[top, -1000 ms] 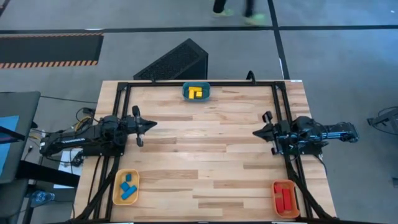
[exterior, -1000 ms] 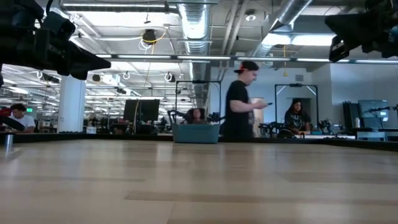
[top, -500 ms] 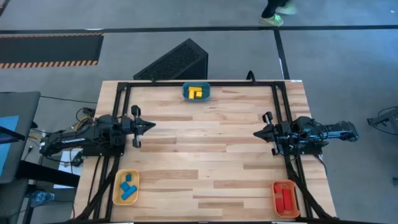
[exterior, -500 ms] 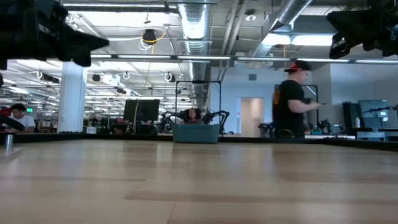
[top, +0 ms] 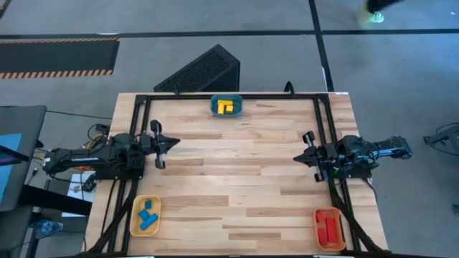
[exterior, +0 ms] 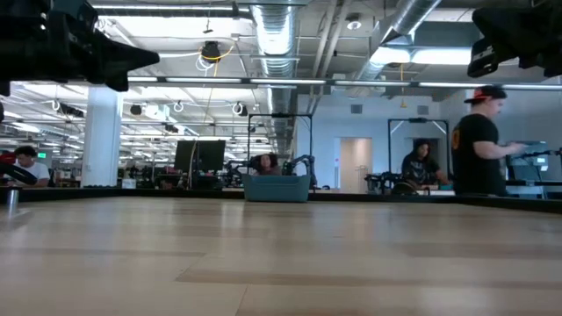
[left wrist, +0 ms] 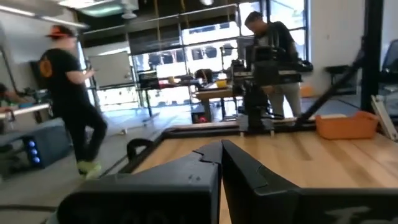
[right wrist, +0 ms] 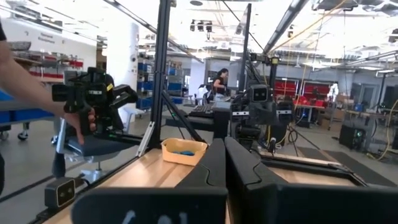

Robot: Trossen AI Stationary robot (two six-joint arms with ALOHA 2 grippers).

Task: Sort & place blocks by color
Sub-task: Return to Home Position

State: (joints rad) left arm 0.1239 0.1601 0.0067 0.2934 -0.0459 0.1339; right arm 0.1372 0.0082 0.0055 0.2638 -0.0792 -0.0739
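The blocks lie in three trays. Yellow blocks (top: 226,107) are in the teal tray (top: 215,106) at the far edge. Blue blocks (top: 148,216) are in the yellow tray (top: 135,223) at the near left corner. Red blocks (top: 329,229) are in the orange-red tray (top: 320,215) at the near right corner. My left gripper (top: 172,142) (left wrist: 221,152) hangs shut above the table's left side, pointing right. My right gripper (top: 297,157) (right wrist: 225,146) hangs shut above the right side, pointing left. Neither is near a tray.
A black frame (top: 229,95) runs along the table's far, left and right edges. Bare wood (top: 237,179) lies between the two grippers. A dark slatted box (top: 201,72) sits on the floor beyond the far edge. A person (exterior: 479,140) stands in the room beyond.
My left gripper has risen a little and drawn back slightly toward the table's left edge. My right gripper has shifted slightly toward the near edge. Both stay shut. A person beyond the far edge has walked toward the right. No block has moved.
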